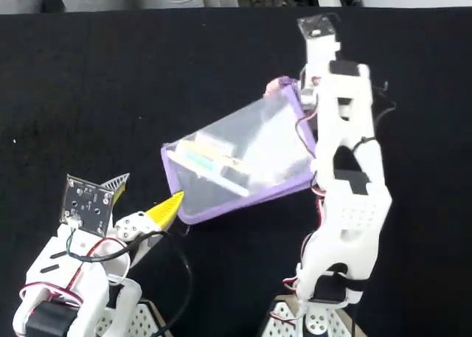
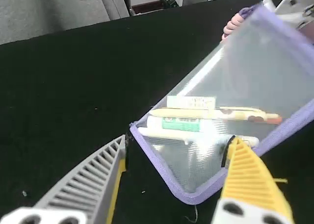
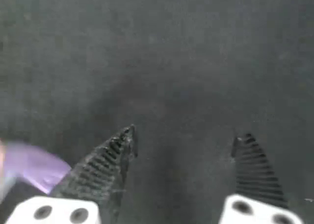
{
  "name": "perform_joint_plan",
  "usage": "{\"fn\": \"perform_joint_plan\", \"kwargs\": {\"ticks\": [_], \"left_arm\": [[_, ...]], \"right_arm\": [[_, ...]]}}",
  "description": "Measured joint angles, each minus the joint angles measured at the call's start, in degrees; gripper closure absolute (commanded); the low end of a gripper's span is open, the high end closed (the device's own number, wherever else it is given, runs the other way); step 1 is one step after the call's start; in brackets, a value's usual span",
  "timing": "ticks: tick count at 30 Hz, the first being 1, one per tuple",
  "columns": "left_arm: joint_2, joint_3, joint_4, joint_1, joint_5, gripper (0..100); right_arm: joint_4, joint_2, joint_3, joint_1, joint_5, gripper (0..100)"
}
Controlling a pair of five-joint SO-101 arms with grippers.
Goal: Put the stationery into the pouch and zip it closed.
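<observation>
A clear pouch [image 1: 243, 160] with purple trim lies slanted at mid-table, also seen close up as the pouch [image 2: 255, 72]. Inside it lie a beige pen [image 2: 221, 114], a white and green stick [image 2: 179, 123] and a small white labelled piece [image 2: 191, 102]. A pink loop [image 1: 282, 84] sits at its far corner. My left gripper [image 2: 177, 141] is open at the pouch's near left corner, its yellow finger [image 1: 168, 206] held well above the purple edge. My right gripper [image 3: 185, 136] is open above bare tabletop beside the pouch's far corner [image 3: 34, 165].
The black table [image 1: 96, 79] spreads wide on the left and far side. The right arm [image 1: 343, 138] stretches along the pouch's right edge. Both arm bases stand at the near edge.
</observation>
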Motion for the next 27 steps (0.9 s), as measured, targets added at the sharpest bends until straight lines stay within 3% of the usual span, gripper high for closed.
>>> {"fn": "perform_joint_plan", "kwargs": {"ticks": [10, 21, 24, 27], "left_arm": [[0.0, 0.0, 0.0, 0.0, 0.0, 68], [0.0, 1.1, 0.0, -0.1, 0.0, 68], [0.0, 0.1, 1.0, -2.7, 0.0, 77], [0.0, -2.5, 3.9, -5.9, 0.2, 90]], "right_arm": [[7.8, -9.0, -4.0, 0.1, 0.0, 67.3], [21.0, -31.9, -4.0, -0.2, -2.5, 67.4], [25.1, -38.7, -4.1, 0.0, -5.6, 72.4], [29.3, -43.7, -4.1, -0.1, -6.2, 84.5]]}}
